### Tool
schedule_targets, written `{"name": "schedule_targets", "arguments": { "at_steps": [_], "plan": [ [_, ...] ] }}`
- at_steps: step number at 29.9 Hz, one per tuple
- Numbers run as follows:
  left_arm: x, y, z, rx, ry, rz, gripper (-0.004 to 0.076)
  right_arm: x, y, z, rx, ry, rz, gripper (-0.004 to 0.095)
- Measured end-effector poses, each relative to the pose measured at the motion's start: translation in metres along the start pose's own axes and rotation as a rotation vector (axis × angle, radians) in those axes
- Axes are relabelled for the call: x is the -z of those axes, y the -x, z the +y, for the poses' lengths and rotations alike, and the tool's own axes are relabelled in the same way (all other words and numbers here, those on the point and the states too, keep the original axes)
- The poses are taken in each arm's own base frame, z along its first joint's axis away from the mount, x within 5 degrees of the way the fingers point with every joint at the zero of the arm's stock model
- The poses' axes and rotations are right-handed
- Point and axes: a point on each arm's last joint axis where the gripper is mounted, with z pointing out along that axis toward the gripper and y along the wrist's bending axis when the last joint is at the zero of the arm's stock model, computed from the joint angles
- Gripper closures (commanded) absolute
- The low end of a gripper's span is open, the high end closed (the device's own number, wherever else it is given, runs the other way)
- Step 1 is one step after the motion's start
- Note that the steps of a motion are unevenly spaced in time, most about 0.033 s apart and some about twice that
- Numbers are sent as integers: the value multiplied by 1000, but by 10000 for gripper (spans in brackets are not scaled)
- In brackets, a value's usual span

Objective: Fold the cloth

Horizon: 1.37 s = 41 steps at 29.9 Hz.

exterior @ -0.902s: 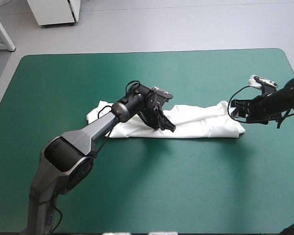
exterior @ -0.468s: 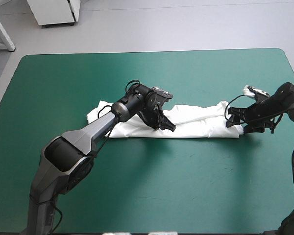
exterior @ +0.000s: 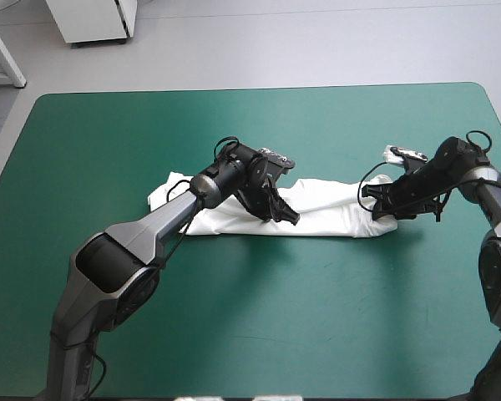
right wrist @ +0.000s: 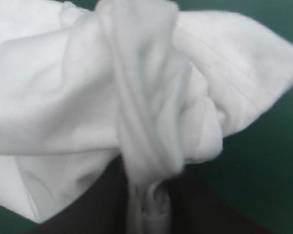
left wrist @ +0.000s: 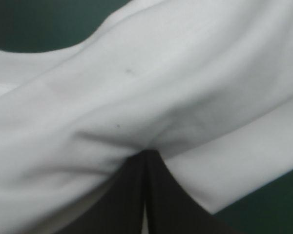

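White short-sleeved T-shirt (exterior: 334, 213) is lying folded into a long narrow band across the mid of the desk w/ the teal-green cover (exterior: 275, 326), running left-right & sitting well clear of every desk edge. Band's left end is lying flat & a bit wider than the rest. From the near-left corner the grey & black left arm (exterior: 150, 230) is reaching in diagonally, crossing over the band's left half. The left jaws are pointing down at the band's near edge, approx mid-length. In the wrist view their black fingers (left wrist: 132, 195) are meeting in one pointed arch, all but closed, w/ a thin white sliver of cloth btwn them & creases fanning out from the tip, so they're pinching the T-shirt. Right of that, the band is lying fairly smooth on the cover. At the far right end the right arm (exterior: 463, 159) is coming in from the desk's right side, & the right jaws are gripping the band's tip. A bunched rope of white cloth is running down btwn their two black fingers (right wrist: 95, 209), which are nearly closed on it. That end is looking gathered & crumpled, w/ cover showing beside it.
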Motion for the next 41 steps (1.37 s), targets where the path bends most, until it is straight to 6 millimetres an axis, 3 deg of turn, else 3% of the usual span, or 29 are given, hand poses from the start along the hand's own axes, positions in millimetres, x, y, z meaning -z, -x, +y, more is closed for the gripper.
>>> {"name": "schedule_targets", "arguments": {
  "at_steps": [6,13,23,30,35,41],
  "plan": [
    [0,0,0,-1,1,0,733,0,0,3,-12,3,-3,923],
    [0,0,0,-1,1,0,733,14,-6,15,7,6,-22,923],
    [0,0,0,-1,4,0,733,101,-26,58,77,108,-240,923],
    [0,0,0,-2,5,0,733,150,-33,85,136,199,-359,923],
    [0,0,0,-2,5,0,733,170,-31,97,178,229,-401,923],
    [3,1,0,-2,9,12,733,174,-31,99,191,232,-400,923]
  ]
}}
